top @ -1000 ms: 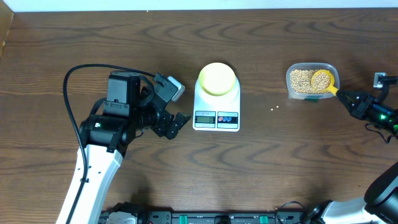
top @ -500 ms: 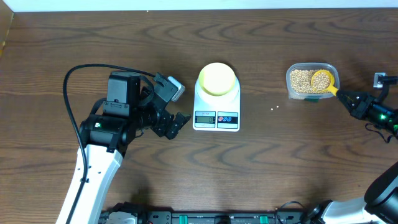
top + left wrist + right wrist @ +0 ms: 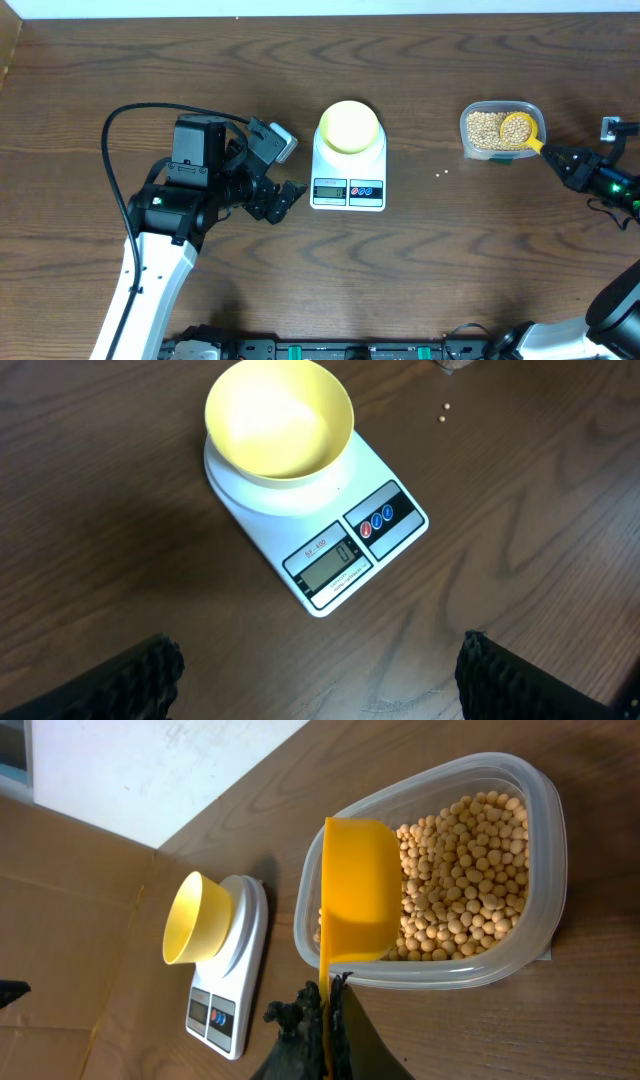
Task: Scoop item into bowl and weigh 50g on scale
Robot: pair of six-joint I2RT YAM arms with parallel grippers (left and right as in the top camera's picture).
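From overhead, the beans (image 3: 484,127) sit in a clear tub (image 3: 533,112) well apart from the pale bowl (image 3: 349,126) on the scale (image 3: 348,192). The carry between them is long, so a tilt of the yellow scoop (image 3: 518,128) would likely scatter beans like the two stray beans (image 3: 438,175) lying on the table (image 3: 420,260). The right gripper (image 3: 556,157) meets the scoop's handle at the tub's rim, and the left gripper (image 3: 282,200) hovers well above the scale's height, where a nudge would not upset the reading. In the left wrist view, the fingers are spread wide and hold nothing; the bowl looks empty and the display shows zero. In the right wrist view, the jaws are pinched shut on the thin handle end, a grip I judge prone to twisting, and the scoop lies over the beans with its load of beans hidden.
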